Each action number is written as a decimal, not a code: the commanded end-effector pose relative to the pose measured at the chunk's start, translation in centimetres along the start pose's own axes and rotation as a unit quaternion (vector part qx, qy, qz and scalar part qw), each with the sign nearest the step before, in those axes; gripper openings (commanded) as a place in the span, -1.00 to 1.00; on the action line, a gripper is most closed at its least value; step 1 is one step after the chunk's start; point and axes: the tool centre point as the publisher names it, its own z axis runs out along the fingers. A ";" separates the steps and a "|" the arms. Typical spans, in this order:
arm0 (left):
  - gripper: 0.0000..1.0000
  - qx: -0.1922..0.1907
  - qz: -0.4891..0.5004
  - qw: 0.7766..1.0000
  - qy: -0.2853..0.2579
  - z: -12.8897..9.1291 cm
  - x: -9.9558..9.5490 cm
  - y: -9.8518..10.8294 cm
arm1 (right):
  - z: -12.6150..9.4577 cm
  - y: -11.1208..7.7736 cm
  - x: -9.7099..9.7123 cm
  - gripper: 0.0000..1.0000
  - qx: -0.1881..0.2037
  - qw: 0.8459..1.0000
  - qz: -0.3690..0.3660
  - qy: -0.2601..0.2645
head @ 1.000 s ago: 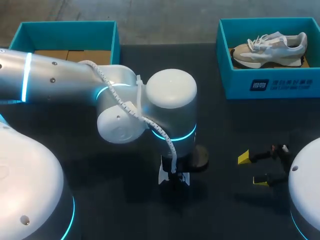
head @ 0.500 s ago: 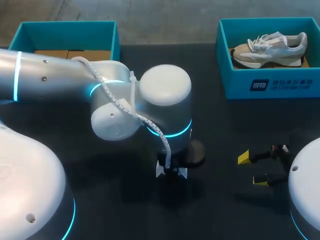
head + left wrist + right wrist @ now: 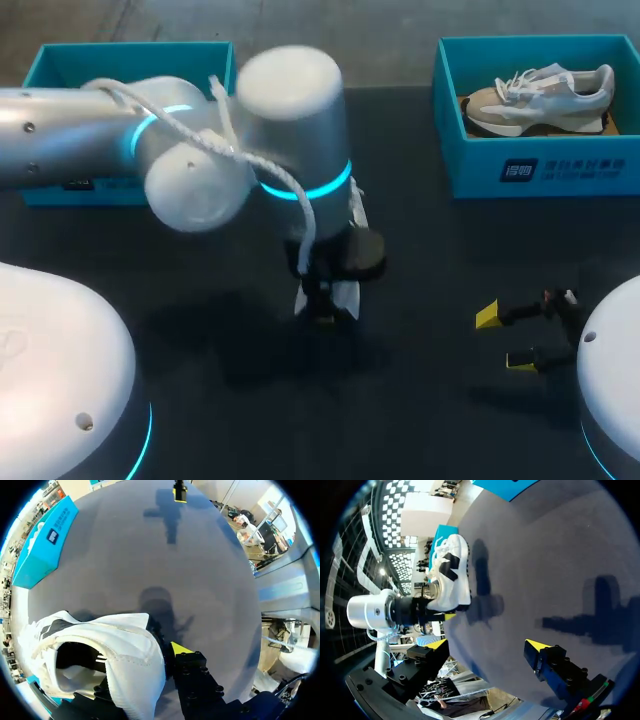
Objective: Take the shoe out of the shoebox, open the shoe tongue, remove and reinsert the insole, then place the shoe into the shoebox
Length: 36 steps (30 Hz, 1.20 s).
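A white shoe (image 3: 115, 650) with a dark mark on its side hangs over the dark table, and my left gripper (image 3: 155, 652) is shut on its collar; one yellow tip shows beside it, the other is hidden behind the shoe. In the head view only white bits of the shoe (image 3: 345, 293) show under the left gripper (image 3: 325, 300) at mid-table. The right wrist view shows that shoe (image 3: 451, 572) clear of the tabletop. My right gripper (image 3: 505, 340) stands open and empty near the front right. A second, beige-and-white shoe (image 3: 540, 95) lies in the teal shoebox (image 3: 540, 172) at back right.
Another teal shoebox (image 3: 130, 55) with cardboard inside stands at back left, partly hidden behind my left arm (image 3: 240, 150). The dark table (image 3: 430, 260) lies bare between the two grippers.
My left arm has swung back and to the left, carrying the white shoe away from the front of the table. The right gripper has not moved.
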 end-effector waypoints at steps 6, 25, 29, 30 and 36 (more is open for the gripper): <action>-1.00 0.016 -0.006 1.000 -0.020 -9.2 -3.1 4.5 | -0.2 -0.3 0.1 1.00 -0.002 1.000 0.000 -0.001; -1.00 0.012 -0.008 1.000 -0.028 -22.1 -8.5 10.4 | -0.2 -0.3 0.1 1.00 -0.002 1.000 0.000 -0.001; -1.00 0.010 0.004 1.000 -0.024 -24.0 -8.7 11.2 | -0.2 -0.3 0.1 1.00 -0.002 1.000 0.000 -0.001; -1.00 0.011 0.008 1.000 -0.024 -24.4 -8.7 11.4 | -0.2 -0.3 0.1 1.00 -0.002 1.000 0.000 -0.001; -1.00 0.001 0.006 1.000 -0.019 -26.2 -9.8 13.7 | -0.2 -0.3 0.1 1.00 -0.002 1.000 0.000 -0.001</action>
